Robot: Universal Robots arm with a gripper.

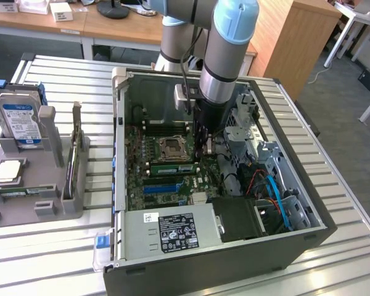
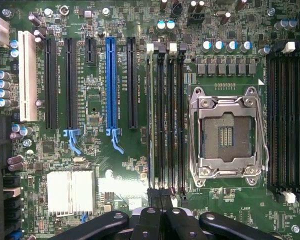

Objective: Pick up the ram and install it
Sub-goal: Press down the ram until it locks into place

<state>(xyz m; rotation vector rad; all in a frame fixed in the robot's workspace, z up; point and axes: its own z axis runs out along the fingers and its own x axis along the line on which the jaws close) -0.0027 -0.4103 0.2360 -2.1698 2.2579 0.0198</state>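
Ribbed metal table (image 1: pixel 333 185), wooden desks (image 1: pixel 111 28) behind

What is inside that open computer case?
Inside the computer case lies a green circuit board with an empty chip socket and long slots. The arm covers part of it.

No text legible; labels on power supply (image 1: pixel 178 232), hard drive (image 1: pixel 20 123) unreadable.

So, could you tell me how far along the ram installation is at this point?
Done: the ram appears to stand in a motherboard slot beside the CPU socket. In hand: the shut gripper sits over one end of that slot. Left: whether the stick is fully seated and its clips are latched cannot be told.
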